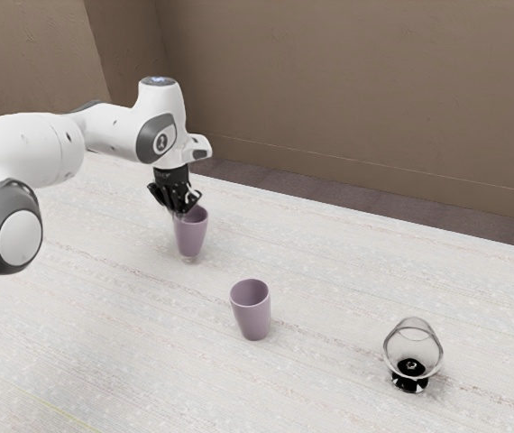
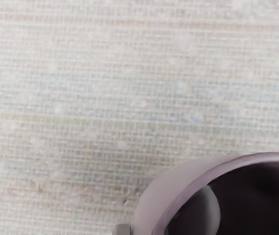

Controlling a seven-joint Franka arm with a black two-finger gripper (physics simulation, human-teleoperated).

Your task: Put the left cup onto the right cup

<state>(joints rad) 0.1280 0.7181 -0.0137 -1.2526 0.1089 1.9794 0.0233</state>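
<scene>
Left cup (image 1: 190, 233) is purple and upright, on the left side of the surface (image 1: 347, 271), a bit toward the far edge. The white arm (image 1: 68, 149) comes in from the left. Its black fingers (image 1: 182, 202) are right at the rim of this cup, on its left side. I cannot tell if the fingers are open or closed on the rim.

There are two purple cups. The right cup (image 1: 251, 308) stands nearer and to the right of the first one, well apart from it, with its mouth up. There is one clear glass (image 1: 412, 350). It stands upright on its black foot, near the right side.

Bare surface lies between the two cups, and more between the right cup and the glass. The near part is wide and bare too. The far edge runs behind the left cup, with a dark floor (image 1: 419, 209) and a brown wall (image 1: 374, 81) past it.

The exterior view shows the arm, both cups and the glass. The wrist view shows the left cup (image 2: 188, 191) from above, with its round rim and dark inside, and the fine woven lines of the surface (image 2: 105, 98) just beside it.
</scene>
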